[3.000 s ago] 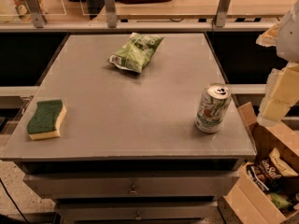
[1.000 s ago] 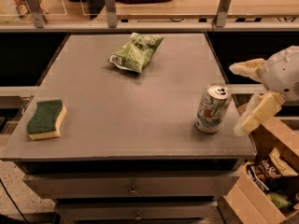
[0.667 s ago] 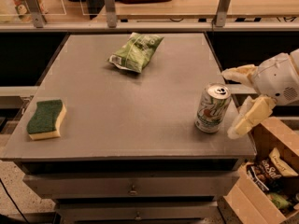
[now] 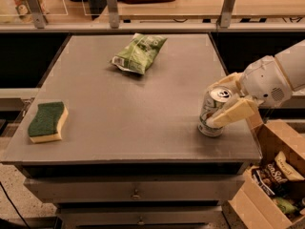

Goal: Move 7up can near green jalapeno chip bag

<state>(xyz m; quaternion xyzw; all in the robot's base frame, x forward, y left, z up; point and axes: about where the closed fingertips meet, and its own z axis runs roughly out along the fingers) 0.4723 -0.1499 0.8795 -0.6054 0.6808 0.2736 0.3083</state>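
At the far left of the table (image 4: 133,123) a green-topped yellow sponge (image 4: 46,122) lies near the front edge. Farther right and toward the back, the green jalapeno chip bag (image 4: 139,53) lies flat. The 7up can (image 4: 218,95) stands upright near the front right corner, well apart from the bag. My gripper (image 4: 210,106) is open and straddles the can, with one finger behind it and the other crossing in front of its side. My white arm (image 4: 279,78) reaches in from the right edge, slanting downward, wrist just beside the can. Below it, off the table, sits a cardboard box (image 4: 267,142) of snacks.
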